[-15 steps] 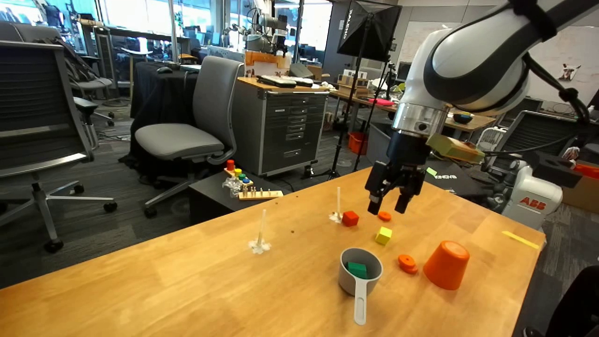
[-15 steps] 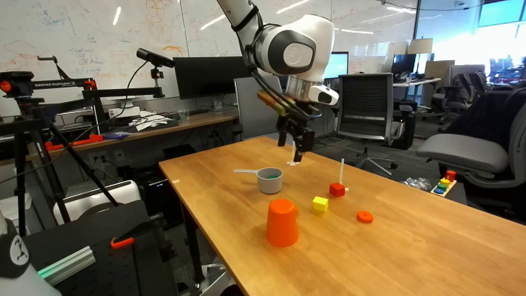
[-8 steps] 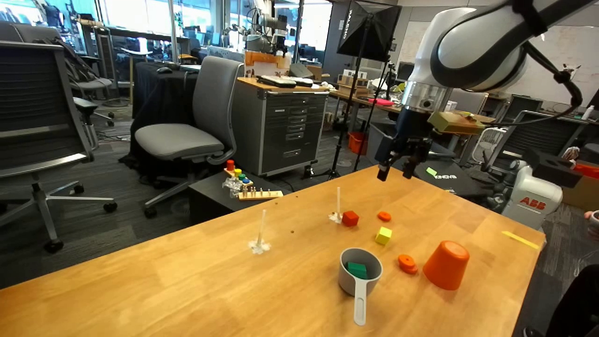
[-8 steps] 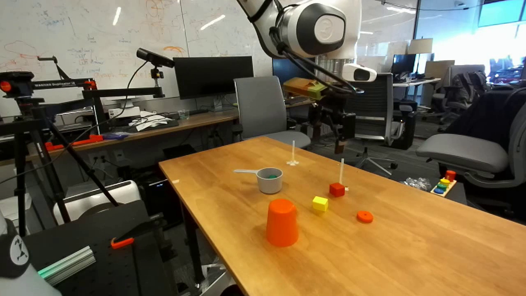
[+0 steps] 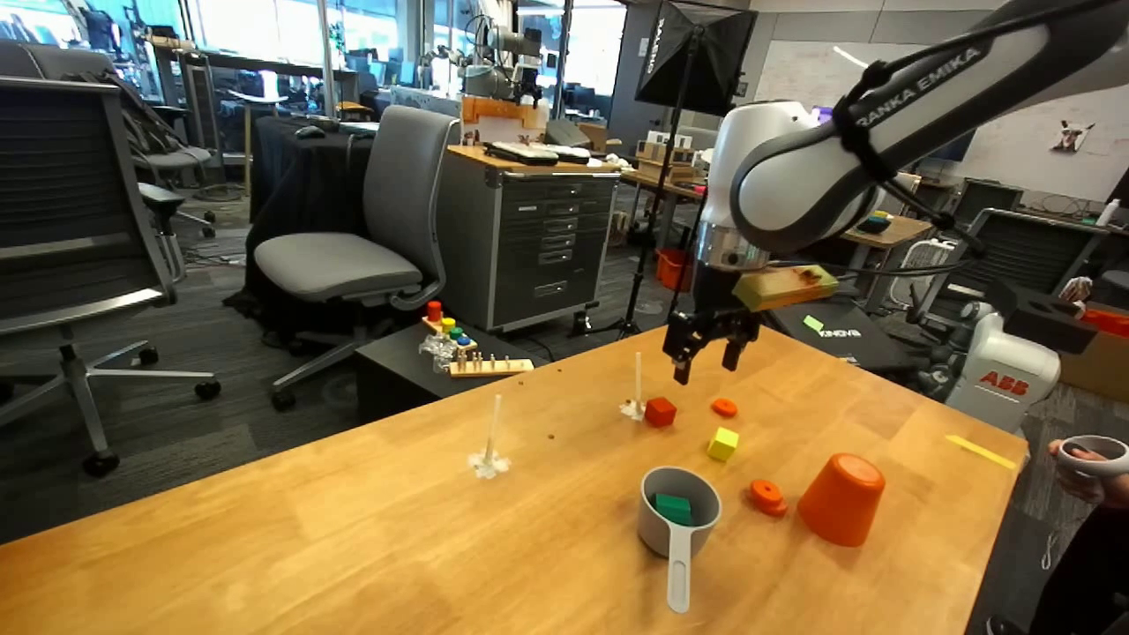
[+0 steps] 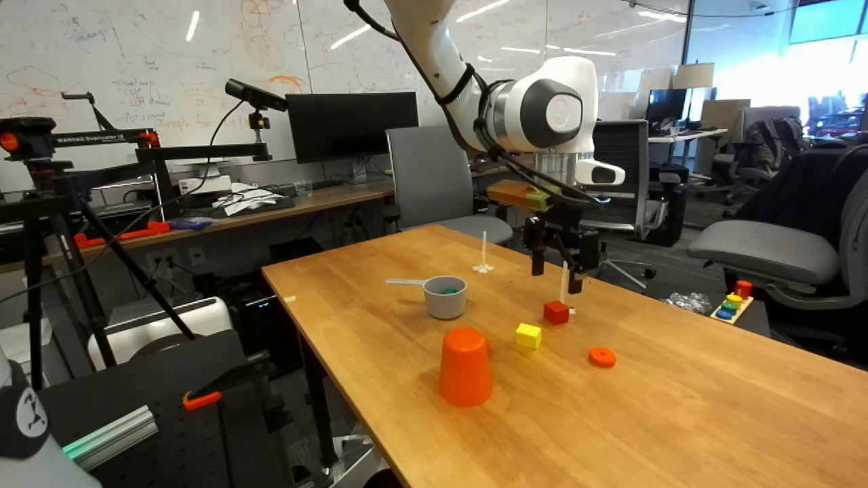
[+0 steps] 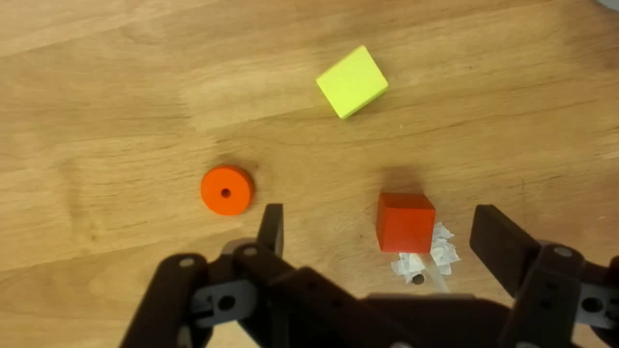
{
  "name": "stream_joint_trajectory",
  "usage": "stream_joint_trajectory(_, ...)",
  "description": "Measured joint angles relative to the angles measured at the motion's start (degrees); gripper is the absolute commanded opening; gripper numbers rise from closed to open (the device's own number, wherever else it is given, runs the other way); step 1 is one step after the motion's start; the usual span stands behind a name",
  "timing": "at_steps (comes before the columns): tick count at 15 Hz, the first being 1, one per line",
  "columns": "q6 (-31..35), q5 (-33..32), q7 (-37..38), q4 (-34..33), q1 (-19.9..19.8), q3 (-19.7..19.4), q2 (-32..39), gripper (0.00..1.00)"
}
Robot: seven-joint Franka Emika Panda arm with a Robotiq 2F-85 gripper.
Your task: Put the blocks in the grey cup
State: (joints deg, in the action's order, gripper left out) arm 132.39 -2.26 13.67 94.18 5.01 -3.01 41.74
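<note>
The grey cup (image 5: pixel 654 529) stands upright on the table with its flat handle sticking out; it also shows in an exterior view (image 6: pixel 445 305). A green block (image 5: pixel 673 508) lies inside it. A red block (image 5: pixel 660 412) sits against the base of a thin upright stick; it also shows in the wrist view (image 7: pixel 406 227). A yellow block (image 5: pixel 723 444) lies nearby, also in the wrist view (image 7: pixel 352 82). My gripper (image 5: pixel 706 369) is open and empty above the table, near the red block. In the wrist view its fingers (image 7: pixel 379 212) appear on both sides of the red block, above it.
An upturned orange cup (image 5: pixel 842 500) and orange discs (image 5: pixel 766 494) (image 5: pixel 724 407) lie on the table (image 5: pixel 353 529). Two thin sticks (image 5: pixel 638 379) (image 5: pixel 494 432) stand upright, taped down. A person's hand holds a grey handheld controller (image 5: pixel 1094 454) beyond the table's edge.
My gripper rose and moved away from the grey cup's side, then came down near the red block. It stayed open. A hand with a grey controller came into view. The blocks did not move.
</note>
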Motion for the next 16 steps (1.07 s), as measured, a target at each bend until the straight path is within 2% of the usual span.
stream_joint_trajectory(4,-3.07,0.0,0.85,-10.16,1.46,0.02,8.46,1.0)
stream_joint_trajectory(8,-6.87,0.0,0.94,-18.6,2.08,0.04,13.58,1.0)
stream_joint_trajectory(14,-13.25,0.49,4.66,-25.62,2.02,0.02,18.13,1.0)
stream_joint_trajectory(15,-13.82,0.54,5.41,-26.07,1.94,0.0,18.3,0.75)
stream_joint_trajectory(16,-14.16,0.61,5.94,-26.42,1.8,0.0,18.37,0.72)
